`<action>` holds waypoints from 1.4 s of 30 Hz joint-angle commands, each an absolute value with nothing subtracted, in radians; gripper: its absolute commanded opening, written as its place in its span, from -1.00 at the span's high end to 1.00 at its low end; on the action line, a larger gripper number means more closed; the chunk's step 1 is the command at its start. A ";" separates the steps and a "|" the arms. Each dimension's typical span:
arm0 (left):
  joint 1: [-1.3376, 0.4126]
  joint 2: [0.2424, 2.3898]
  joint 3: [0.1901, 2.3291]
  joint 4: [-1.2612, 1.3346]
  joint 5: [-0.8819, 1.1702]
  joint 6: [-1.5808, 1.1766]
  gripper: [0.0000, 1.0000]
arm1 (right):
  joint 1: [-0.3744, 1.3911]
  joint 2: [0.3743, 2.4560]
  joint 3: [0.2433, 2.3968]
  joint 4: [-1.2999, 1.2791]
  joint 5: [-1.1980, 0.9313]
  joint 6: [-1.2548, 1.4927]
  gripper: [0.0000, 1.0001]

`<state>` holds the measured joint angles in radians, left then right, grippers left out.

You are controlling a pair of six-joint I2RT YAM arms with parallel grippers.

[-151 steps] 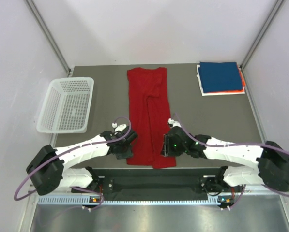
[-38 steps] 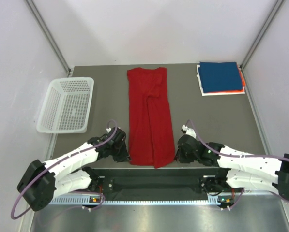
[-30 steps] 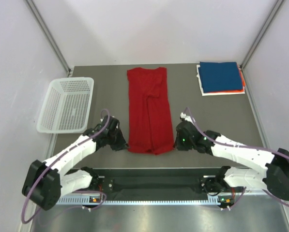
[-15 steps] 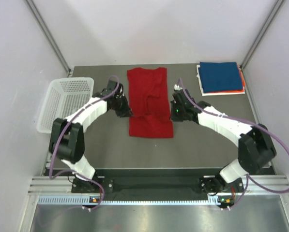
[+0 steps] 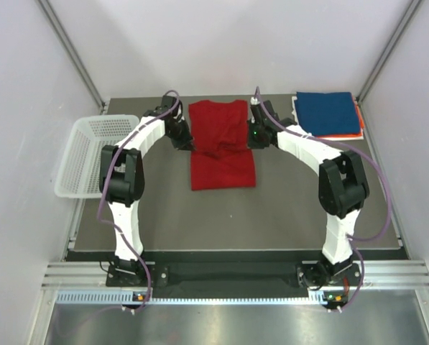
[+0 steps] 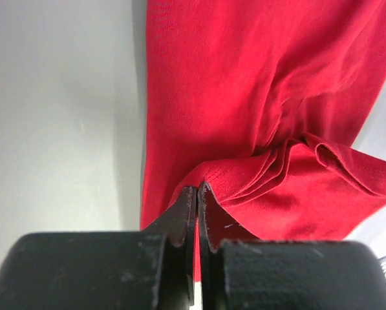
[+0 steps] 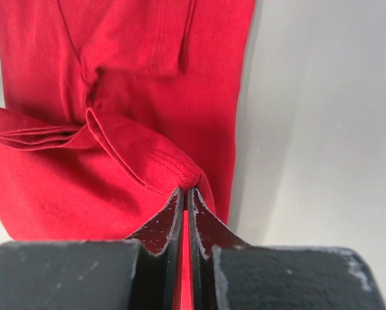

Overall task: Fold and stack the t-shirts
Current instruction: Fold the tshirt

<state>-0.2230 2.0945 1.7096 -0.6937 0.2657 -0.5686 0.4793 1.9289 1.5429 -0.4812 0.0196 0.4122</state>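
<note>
- Both arms are now reaching far up the table (image 5: 293,201), having carried the near hem of the red t-shirt (image 5: 221,154) away from the near edge.
- Pinching shut on the hem's left corner is the left gripper (image 6: 198,190); the right gripper (image 7: 185,192) is clamping the right corner.
- That red t-shirt is lying doubled over, toward the far edge.
- At the far right corner the dark blue t-shirt (image 5: 328,113) is topping a folded stack; the white mesh basket (image 5: 103,121) is sitting at the left edge.

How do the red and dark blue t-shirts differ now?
The red t-shirt lies far centre, half folded; the dark blue t-shirt is fully folded, far right. The red t-shirt is pinched by the left pincer and right pincer; the dark blue t-shirt is untouched. Both are plain cloth.
</note>
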 commanded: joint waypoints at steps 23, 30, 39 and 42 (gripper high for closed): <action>-0.135 2.255 1.933 -0.653 0.402 -0.500 1.00 | 0.382 2.095 1.752 -0.399 -0.147 0.367 1.00; -0.132 2.293 1.989 -0.660 0.385 -0.511 1.00 | 0.374 2.140 1.763 -0.362 -0.150 0.377 1.00; -0.098 2.292 2.008 -0.710 0.263 -0.526 0.25 | 0.335 2.177 1.809 -0.383 -0.149 0.376 0.46; -0.087 2.224 1.964 -0.695 0.207 -0.515 0.20 | 0.324 2.131 1.787 -0.394 -0.135 0.373 0.29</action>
